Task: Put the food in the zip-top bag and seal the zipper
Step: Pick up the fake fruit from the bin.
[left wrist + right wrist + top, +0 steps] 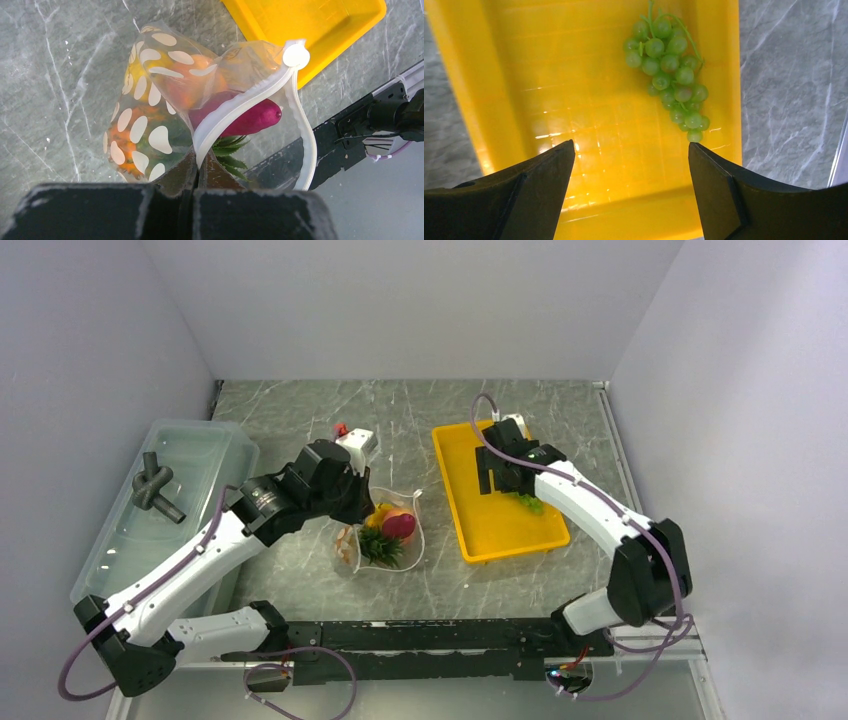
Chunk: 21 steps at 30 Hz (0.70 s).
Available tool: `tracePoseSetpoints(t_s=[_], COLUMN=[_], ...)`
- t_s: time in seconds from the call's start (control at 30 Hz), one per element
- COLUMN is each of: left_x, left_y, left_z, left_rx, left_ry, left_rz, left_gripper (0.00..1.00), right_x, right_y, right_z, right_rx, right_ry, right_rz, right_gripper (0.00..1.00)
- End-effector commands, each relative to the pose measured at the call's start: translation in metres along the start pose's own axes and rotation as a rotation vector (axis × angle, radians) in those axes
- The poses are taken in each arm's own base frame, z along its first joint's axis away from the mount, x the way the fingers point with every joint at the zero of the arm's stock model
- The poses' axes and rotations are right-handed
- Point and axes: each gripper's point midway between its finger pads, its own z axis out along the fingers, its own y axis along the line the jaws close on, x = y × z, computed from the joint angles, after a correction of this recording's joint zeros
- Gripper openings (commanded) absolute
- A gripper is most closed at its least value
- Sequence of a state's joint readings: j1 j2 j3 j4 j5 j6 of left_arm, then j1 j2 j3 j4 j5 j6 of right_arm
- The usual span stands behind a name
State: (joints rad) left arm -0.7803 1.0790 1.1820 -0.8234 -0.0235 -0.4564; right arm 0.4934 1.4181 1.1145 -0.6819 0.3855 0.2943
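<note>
Nearest the lens, my left gripper (196, 172) is clamped on the narrow whitish zipper strip (240, 100) of the clear white-dotted zip-top bag (150, 100), which holds the orange pineapple (125, 145), peach-coloured round fruit (197, 75) and dark red-purple piece (257, 116). My right gripper (631, 145) hangs over the yellow plastic tray (574, 75), jaws wide apart, with the green grape bunch (671, 75) lying in it at 1 o'clock from the gap, untouched.

Pretty bright, even light from above, only soft shadows on the counter (450, 585). Some glare streaks on the yellow tray (549, 135) floor, and the left claw (196, 167) is blurry up close
</note>
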Motion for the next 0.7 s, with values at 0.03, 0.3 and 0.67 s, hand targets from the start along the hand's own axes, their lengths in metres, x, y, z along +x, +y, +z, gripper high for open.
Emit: tracePoseSetpoints(t_s=[0.03, 0.3, 0.67], left_x=[-0.006, -0.004, -0.003], left_y=[-0.002, -0.001, -0.001], left_z=[-0.007, -0.007, -0.005], left_rx=[0.02, 0.017, 0.013], left_ry=[-0.044, -0.037, -0.027], left_rz=[0.009, 0.004, 0.004], left_gripper=[0.0, 0.0, 0.0], right_x=[-0.003, -0.007, -0.012], right_y=[-0.002, -0.017, -0.032], right_z=[0.027, 0.054, 0.088], right_rx=[0.035, 0.117, 0.135], right_ry=[-0.005, 0.028, 0.077], right_rz=[0.013, 0.025, 0.049], right_gripper=[0.88, 0.89, 0.91])
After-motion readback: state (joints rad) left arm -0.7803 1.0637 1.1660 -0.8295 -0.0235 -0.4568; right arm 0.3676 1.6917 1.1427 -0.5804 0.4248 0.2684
